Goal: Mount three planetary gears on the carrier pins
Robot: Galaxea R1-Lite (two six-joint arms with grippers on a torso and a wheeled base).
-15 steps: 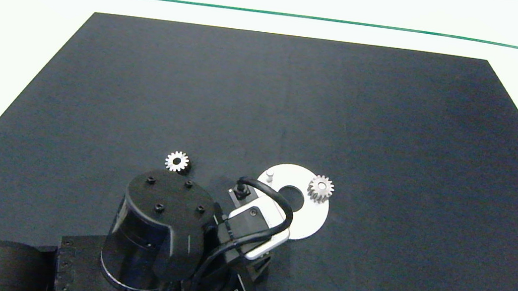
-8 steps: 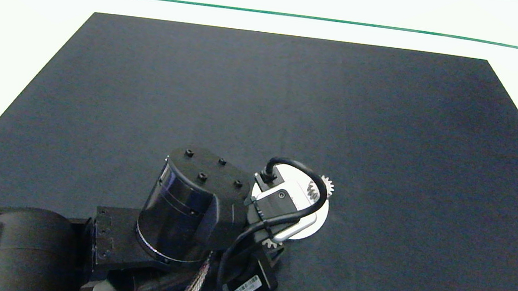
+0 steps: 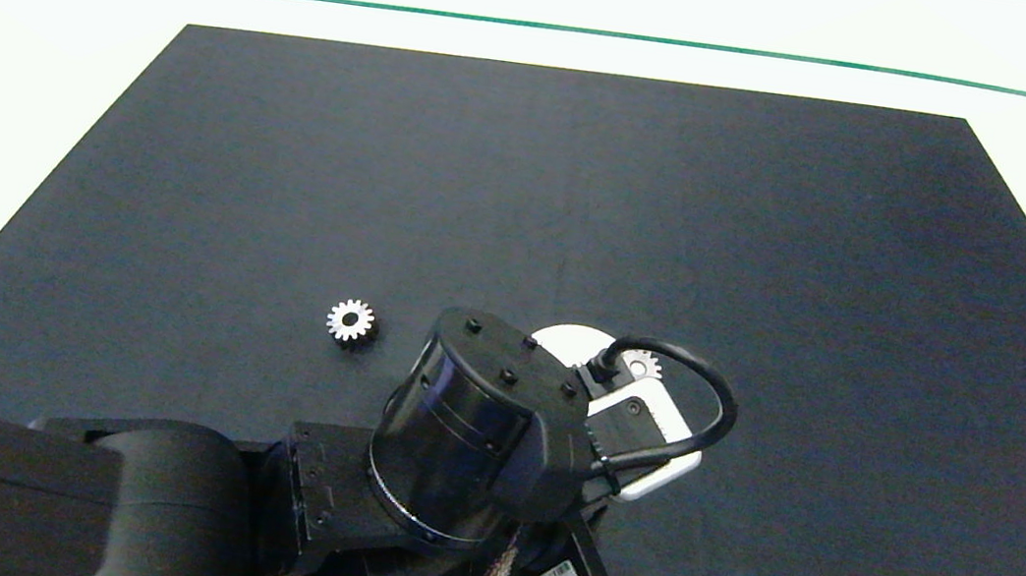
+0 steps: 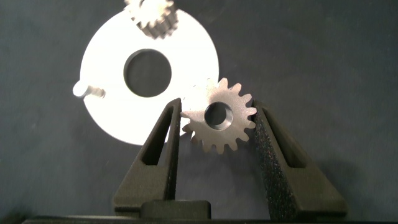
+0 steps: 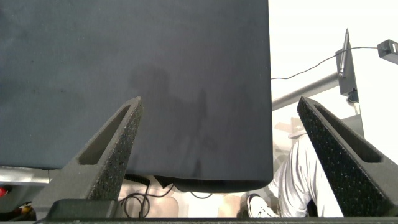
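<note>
In the left wrist view my left gripper (image 4: pixel 217 107) is shut on a silver planetary gear (image 4: pixel 217 118), held flat by its teeth and overlapping the rim of the white carrier disc (image 4: pixel 112 118). A second gear (image 4: pixel 151 15) sits on the disc's far side. One bare carrier pin (image 4: pixel 87 90) stands free; the other pins are hidden. From above, the left arm (image 3: pixel 473 441) covers most of the disc (image 3: pixel 566 340), with the seated gear (image 3: pixel 645 365) peeking out. A third gear (image 3: pixel 353 322) lies loose on the table, left of the arm. My right gripper (image 5: pixel 221 118) hangs open and empty.
The black table top has pale floor beyond its edges. The right gripper is out of the head view, above the table's edge (image 5: pixel 211 180), where cables and a person's leg (image 5: pixel 298 180) show below.
The left arm has swung right across the disc, carrying its gear. The loose gear on the table, hidden half a second ago, shows again. The seated gear has not moved.
</note>
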